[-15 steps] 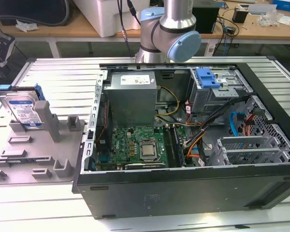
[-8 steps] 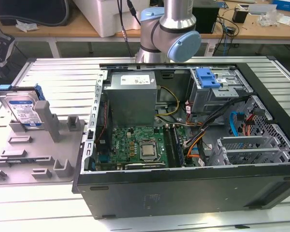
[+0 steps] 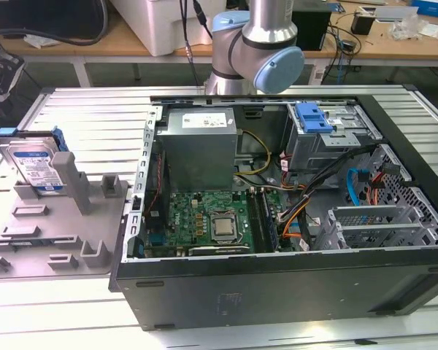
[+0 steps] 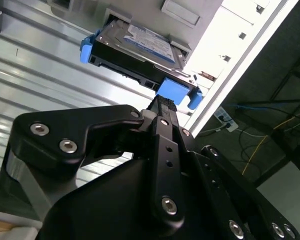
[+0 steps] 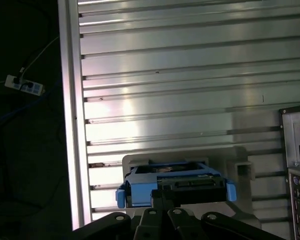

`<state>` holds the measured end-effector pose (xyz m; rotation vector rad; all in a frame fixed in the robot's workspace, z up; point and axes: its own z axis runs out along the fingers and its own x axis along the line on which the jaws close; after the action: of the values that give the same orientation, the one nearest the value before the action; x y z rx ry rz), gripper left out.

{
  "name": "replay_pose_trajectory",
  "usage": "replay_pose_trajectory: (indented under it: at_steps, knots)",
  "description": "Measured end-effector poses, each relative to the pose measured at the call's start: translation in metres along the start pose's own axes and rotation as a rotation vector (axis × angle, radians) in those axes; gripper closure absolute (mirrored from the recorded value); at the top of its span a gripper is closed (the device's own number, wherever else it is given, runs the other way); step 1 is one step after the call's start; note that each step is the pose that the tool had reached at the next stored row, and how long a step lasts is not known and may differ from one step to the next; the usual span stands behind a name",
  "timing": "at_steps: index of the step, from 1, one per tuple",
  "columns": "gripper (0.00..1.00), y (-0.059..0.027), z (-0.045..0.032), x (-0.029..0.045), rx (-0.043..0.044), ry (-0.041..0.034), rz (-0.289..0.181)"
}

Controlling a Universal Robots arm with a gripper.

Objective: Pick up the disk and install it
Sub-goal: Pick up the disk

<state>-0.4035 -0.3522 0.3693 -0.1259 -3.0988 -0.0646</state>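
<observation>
**One disk standing in its holder, claw closed and empty**

One flat rectangular silver-metal disk (image 3: 33,164) with a white-and-blue label and a blue plastic carrier frame is standing on edge in a grey moulded plastic holder (image 3: 66,219). It is tilting slightly back, with its label facing the exterior camera. The holder is lying on the ribbed aluminium table (image 3: 95,117), close to the table edge on the exterior view's left. The disk is occupying the holder's far corner, just beside a grey upright post (image 3: 69,175).

In the exterior view the disk is resting on the holder alone. An open black computer case (image 3: 277,292) is lying on its side in the middle of the table, well apart from the disk. Inside the case, a grey metal drive cage (image 3: 336,142) is sitting toward the far corner on the exterior view's right, and a blue plastic bracket (image 3: 312,117) is sitting on top of it. The silver-and-blue robot arm (image 3: 259,44) is rising behind the case at the far table edge.

In the second wrist view the black gripper (image 4: 162,107) is pointing at the disk (image 4: 140,42), in line with the carrier's blue end tab. The claw is closed with nothing in it. In the first wrist view the disk (image 5: 180,182) is showing edge-on against the ribbed table.
</observation>
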Motion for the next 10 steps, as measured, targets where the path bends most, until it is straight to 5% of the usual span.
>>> replay_pose_trajectory:
  at_steps: [3,10]
  knots:
    - [0.89,0.0002,0.0,0.0,0.0106,0.0046,-0.002]
    - [0.83,0.0005,0.0,0.0,0.0139,0.0044,-0.008]
